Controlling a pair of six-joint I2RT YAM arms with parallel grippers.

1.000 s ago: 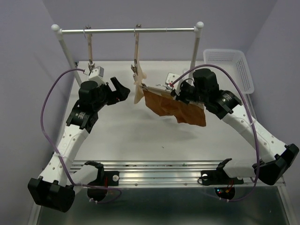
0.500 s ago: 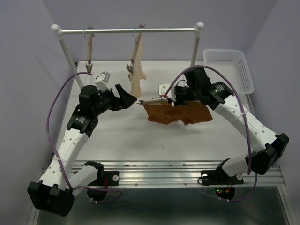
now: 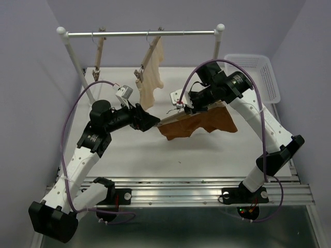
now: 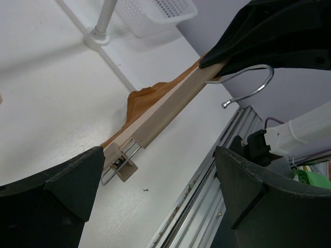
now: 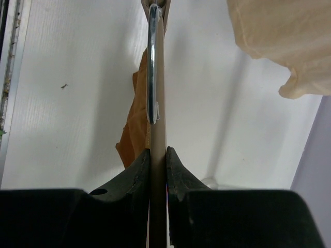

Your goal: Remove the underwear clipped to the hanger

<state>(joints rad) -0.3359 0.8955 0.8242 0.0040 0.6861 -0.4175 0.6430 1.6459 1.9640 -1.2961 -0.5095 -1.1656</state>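
Observation:
My right gripper (image 3: 192, 107) is shut on the wooden bar of the hanger (image 3: 178, 117) and holds it tilted over the table. The rust-brown underwear (image 3: 199, 124) hangs clipped under the bar. In the right wrist view the fingers (image 5: 138, 170) pinch the bar (image 5: 158, 129), with the metal hook (image 5: 152, 62) ahead and the underwear (image 5: 135, 124) to the left. My left gripper (image 3: 153, 123) is open at the bar's left end. In the left wrist view it (image 4: 160, 206) sits wide apart below the end clip (image 4: 119, 166), bar (image 4: 165, 111) and underwear (image 4: 144, 101).
A metal rail (image 3: 139, 34) at the back carries two more wooden hangers; one holds a cream-beige garment (image 3: 150, 77), also in the right wrist view (image 5: 279, 41). A white basket (image 3: 253, 72) stands at the back right. The table's metal front edge (image 4: 207, 175) is close.
My right gripper has turned the hanger and underwear nearly in place. My left gripper has moved right, up to the hanger's left end clip.

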